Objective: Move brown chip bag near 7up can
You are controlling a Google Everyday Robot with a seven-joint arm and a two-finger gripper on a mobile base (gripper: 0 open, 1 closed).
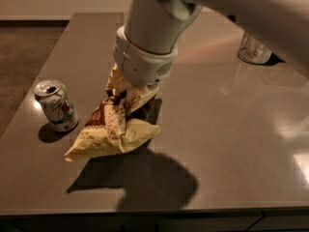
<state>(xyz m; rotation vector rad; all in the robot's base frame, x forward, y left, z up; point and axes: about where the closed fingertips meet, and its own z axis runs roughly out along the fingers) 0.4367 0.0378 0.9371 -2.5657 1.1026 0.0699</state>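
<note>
- 7up can [56, 105]: upright near left edge of table [227, 144]. We take it as landmark.
- Brown chip bag [112, 132]: just right of can, not touching it. Long axis runs from low tip on can side up and away into gripper. Whether bottom rests on tabletop, we cannot tell.
- Gripper [126, 92]: right of can and higher, clamped on bag's crumpled top. Bag hangs from it toward can.
- We judge only short carry toward can remains.
- Clear jar [253, 50]: far right of can.
</note>
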